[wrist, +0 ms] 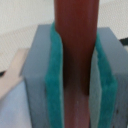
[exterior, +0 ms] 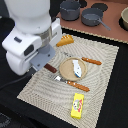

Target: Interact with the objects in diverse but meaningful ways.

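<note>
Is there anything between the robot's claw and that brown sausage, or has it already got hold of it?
Nothing stands between them. In the wrist view the end effector is shut on the sausage, its green pads pressed against both sides. In the exterior view the sausage's end pokes out under the arm, beside the plate.

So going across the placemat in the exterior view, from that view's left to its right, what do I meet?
Pincer shut on the dark brown sausage → white-grey fish on the round plate → orange-handled utensil beyond the plate's far rim. The loaf, carton and other utensil lie apart from these.
</note>
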Tool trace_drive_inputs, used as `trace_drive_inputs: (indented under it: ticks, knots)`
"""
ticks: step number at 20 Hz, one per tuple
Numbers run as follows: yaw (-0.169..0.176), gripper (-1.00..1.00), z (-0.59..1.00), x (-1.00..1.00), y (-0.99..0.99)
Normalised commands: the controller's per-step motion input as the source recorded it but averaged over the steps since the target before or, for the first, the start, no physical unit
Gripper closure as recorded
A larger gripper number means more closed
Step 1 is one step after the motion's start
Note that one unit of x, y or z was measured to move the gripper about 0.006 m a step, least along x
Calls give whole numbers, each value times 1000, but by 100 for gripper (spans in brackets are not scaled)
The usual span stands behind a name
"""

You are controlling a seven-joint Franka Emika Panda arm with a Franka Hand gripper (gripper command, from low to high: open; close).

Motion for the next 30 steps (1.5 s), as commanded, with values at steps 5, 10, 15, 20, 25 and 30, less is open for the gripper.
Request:
trace_drive_inputs:
  ticks: [5,10,15,20,25,30]
  knots:
    - [-4,100,-238,-793,641]
    - [-65,100,-296,-651,397]
    - [-66,100,-46,-101,-38]
    - [-135,100,0,89,-69]
    - [-111,100,26,438,-92]
    - [-150,100,-102,178,14]
